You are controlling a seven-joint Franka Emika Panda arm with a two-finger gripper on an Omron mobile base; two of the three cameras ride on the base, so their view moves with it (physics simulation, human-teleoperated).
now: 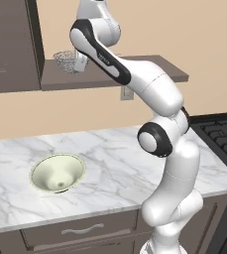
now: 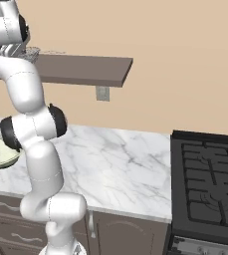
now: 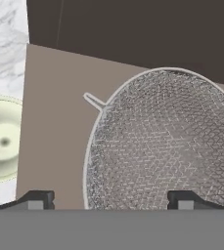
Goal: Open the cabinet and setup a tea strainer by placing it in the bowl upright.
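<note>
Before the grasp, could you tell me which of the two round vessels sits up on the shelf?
The tea strainer, the see-through wire-mesh basket on the brown shelf; the solid cream-green bowl sits below on the marble counter.

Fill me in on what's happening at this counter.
The robot arm has reached up to the cabinet shelf, where the tea strainer sits upright. Its gripper is right at the strainer, one finger outside the rim and the other over the mesh; nothing shows the strainer lifted yet. The bowl waits on the marble counter below, with nothing in it.
</note>
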